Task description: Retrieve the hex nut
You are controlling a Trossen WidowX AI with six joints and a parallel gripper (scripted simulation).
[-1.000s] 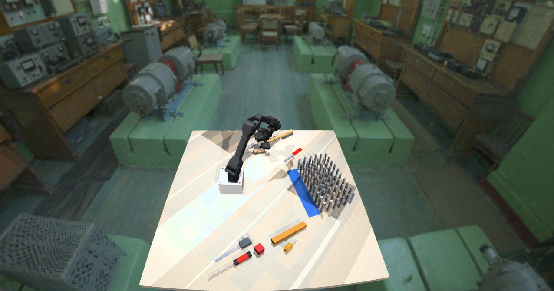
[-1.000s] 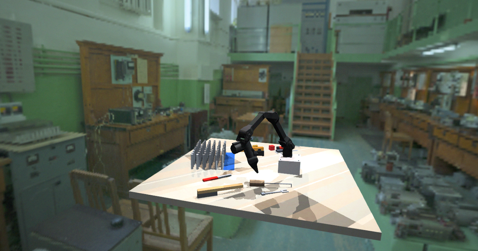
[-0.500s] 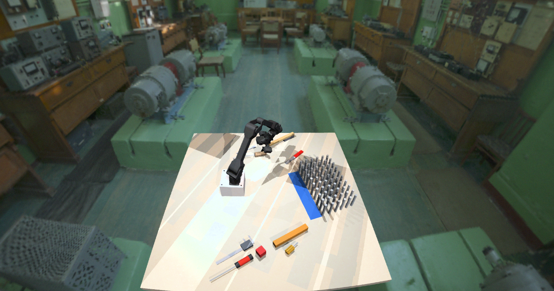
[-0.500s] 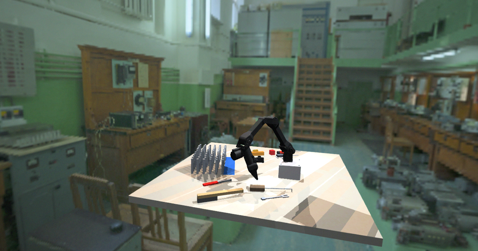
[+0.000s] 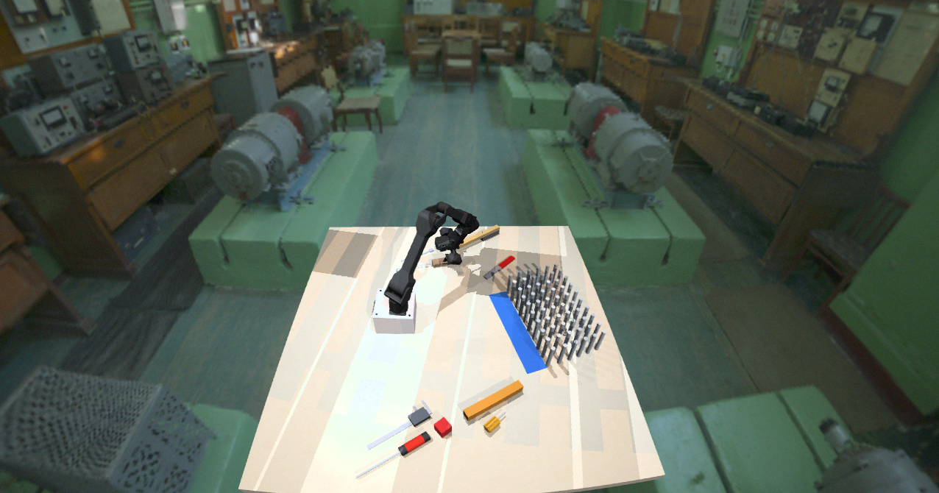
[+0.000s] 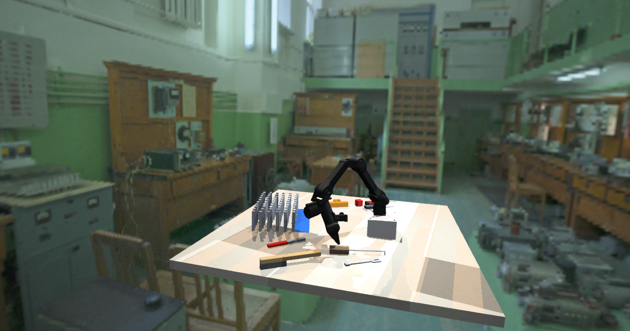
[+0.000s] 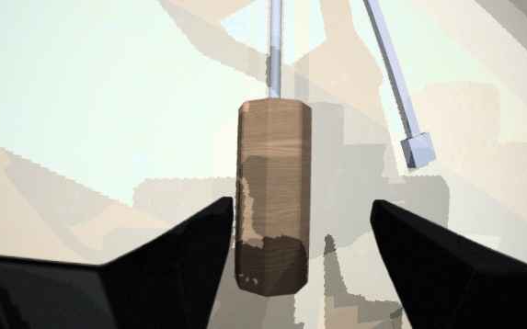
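My gripper (image 7: 303,209) (image 5: 452,258) (image 6: 334,239) is open and low over the table. Its two fingers stand on either side of the wooden handle (image 7: 274,193) (image 6: 338,249) of a tool with a thin metal shaft (image 7: 275,46). The left finger is close against the handle and the right finger stands clear of it. The tool lies flat on the table. The field of standing grey spacers (image 5: 555,313) (image 6: 273,212) is off to the side, with the blue taped strip (image 5: 515,329) (image 6: 302,225) along its front. The nut is hidden among the spacers.
A thin grey tool with a block end (image 7: 417,149) (image 6: 362,262) lies beside the handle. A red-handled tool (image 5: 499,266) (image 6: 285,242) and a long wooden bar (image 5: 482,234) (image 6: 288,258) lie nearby. An orange bar (image 5: 492,399), a red block (image 5: 442,426) and more tools lie at the other table edge.
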